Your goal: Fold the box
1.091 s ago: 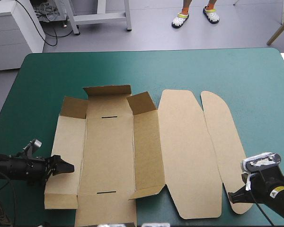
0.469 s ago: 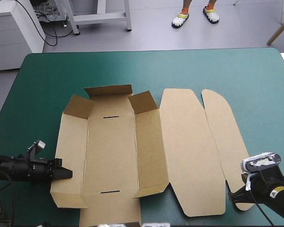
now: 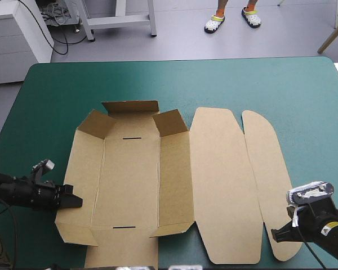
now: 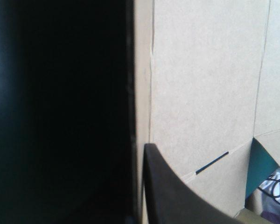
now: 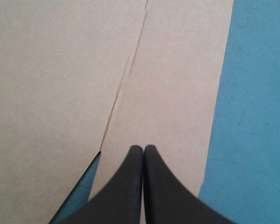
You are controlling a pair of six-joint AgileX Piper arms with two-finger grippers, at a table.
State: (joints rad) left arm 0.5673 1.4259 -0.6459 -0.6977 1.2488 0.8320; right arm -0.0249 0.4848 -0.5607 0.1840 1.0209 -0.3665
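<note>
On the teal-green cover (image 3: 270,84) the brown box (image 3: 129,174) is lying mid-table, partly raised. My left gripper (image 3: 73,201) is pinching its left wall (image 3: 84,169), presumably to stand it up. My right gripper (image 3: 279,232), closed and empty, is hovering just above the outermost flap (image 3: 267,180).

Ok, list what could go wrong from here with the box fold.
1. The left gripper grips the left wall of the box only close to its near end, so the long wall could bow or slip out if it is raised further.
2. The right gripper, shut, hovers above just the near tip of the narrow flap. If it is meant to pin the sheet, the box could pivot on the teal-green cover.
</note>
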